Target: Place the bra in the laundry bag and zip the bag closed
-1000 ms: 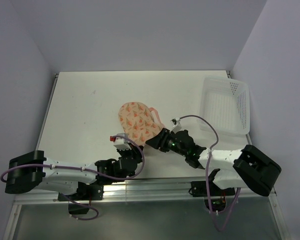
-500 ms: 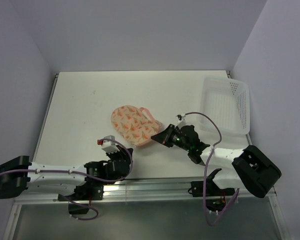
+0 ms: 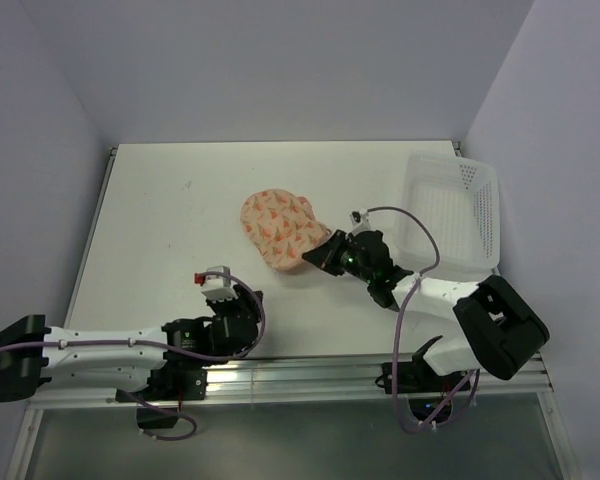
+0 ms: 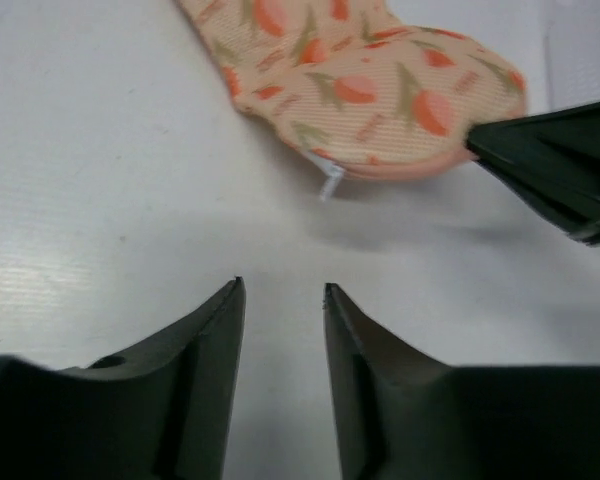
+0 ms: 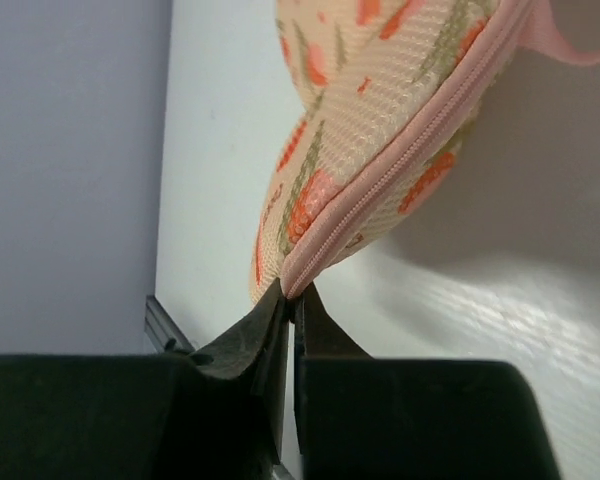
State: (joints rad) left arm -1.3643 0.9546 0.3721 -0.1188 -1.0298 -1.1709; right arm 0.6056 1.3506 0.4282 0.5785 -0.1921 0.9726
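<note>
Fingers, right gripper (image 5: 292, 298): clamped on laundry bag (image 5: 380, 130) zipper seam, so you anchor it for zipping.
Fingers, left gripper (image 4: 283, 300): narrowly parted, empty, near counter's front edge.

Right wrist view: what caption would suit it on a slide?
The right claw pinches the pink zipper seam of the patterned laundry bag.

The white counter (image 3: 160, 230) carries the patterned laundry bag (image 3: 278, 228) near its middle and a perforated basket (image 3: 450, 215) at its far right corner.
</note>
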